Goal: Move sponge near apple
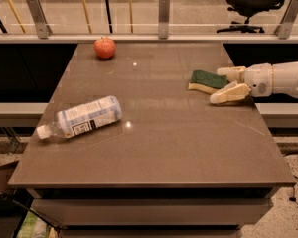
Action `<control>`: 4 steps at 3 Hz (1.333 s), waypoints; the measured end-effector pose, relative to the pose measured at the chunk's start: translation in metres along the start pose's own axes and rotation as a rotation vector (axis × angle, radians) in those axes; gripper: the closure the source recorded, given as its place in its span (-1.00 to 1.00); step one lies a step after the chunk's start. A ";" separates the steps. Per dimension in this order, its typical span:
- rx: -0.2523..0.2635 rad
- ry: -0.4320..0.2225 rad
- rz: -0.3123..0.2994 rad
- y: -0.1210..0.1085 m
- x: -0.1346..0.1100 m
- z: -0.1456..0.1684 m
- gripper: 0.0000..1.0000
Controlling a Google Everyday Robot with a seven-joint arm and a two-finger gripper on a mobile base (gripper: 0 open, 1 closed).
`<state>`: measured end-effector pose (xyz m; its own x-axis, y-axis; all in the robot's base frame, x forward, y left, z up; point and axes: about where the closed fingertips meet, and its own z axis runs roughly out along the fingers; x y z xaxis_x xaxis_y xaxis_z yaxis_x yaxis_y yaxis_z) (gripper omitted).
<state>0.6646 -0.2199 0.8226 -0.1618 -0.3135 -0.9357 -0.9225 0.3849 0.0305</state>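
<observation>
Over at the desk's (pixel 164 143) right edge, your pincer (pixel 227 84) is spread wide, its tips flanking one end of the sponge (pixel 206 79), not clamped. It's likely light and squashy, so pinch gently across the short sides. The apple (pixel 105 47) sits back-left, well apart.

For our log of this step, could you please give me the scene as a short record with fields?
sponge: flat on the table, right side
apple: far-left of table, apart from sponge
bottle: on its side, left front
gripper: open, reaching in from right, fingers flanking sponge's right end
task: sponge not yet near apple
</observation>
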 end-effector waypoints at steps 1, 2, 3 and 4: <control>-0.006 -0.001 0.000 0.001 0.000 0.003 -0.21; -0.011 -0.001 0.000 0.001 0.000 0.007 0.23; -0.016 -0.002 0.001 0.002 -0.001 0.010 0.69; -0.022 -0.002 0.001 0.002 -0.001 0.013 1.00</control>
<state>0.6674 -0.2072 0.8186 -0.1618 -0.3114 -0.9364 -0.9297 0.3663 0.0388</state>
